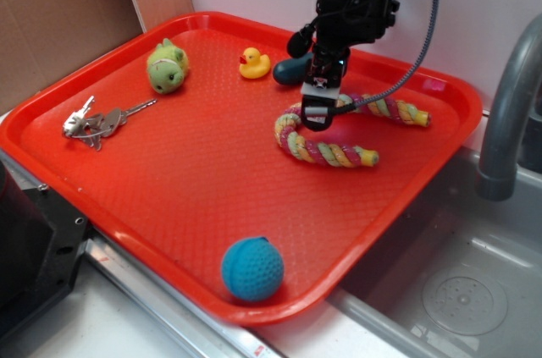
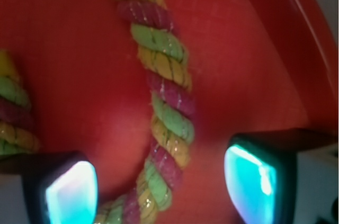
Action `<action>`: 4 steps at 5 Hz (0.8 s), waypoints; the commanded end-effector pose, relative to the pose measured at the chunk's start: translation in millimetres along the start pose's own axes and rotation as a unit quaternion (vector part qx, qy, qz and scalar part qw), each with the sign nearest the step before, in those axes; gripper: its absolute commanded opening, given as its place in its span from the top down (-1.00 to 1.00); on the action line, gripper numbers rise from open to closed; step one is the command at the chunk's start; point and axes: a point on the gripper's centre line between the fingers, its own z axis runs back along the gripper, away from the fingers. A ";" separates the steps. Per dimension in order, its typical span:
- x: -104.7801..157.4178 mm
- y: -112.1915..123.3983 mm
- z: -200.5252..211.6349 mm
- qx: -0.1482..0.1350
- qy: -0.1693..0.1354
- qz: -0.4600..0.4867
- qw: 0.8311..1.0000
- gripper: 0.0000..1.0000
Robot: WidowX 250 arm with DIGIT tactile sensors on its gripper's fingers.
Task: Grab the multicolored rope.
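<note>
A: Item: multicolored rope [image 1: 326,152]. Location: far right part of red tray [image 1: 169,197], bent in a U, one strand running between the fingers in the wrist view [image 2: 167,113].

B: Handling?

A: Probably light, soft, limp; twisted weave looks grippy, not slippery or fragile. Likely to sag either side when lifted.

B: Gripper [image 1: 315,118]?

A: Fingers spread wide, one pad [image 2: 71,192] left of the strand, the other right, nothing held. Hanging low over the upper strand near the bend.

B: Hold point?

A: Across the strand's width, close to the bend for balance; well apart from dark capsule [image 1: 292,70] and duck [image 1: 252,63].
</note>
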 end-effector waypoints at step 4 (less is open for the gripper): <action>-31.8 -36.5 -33.1 -0.007 0.038 0.080 0.996 1.00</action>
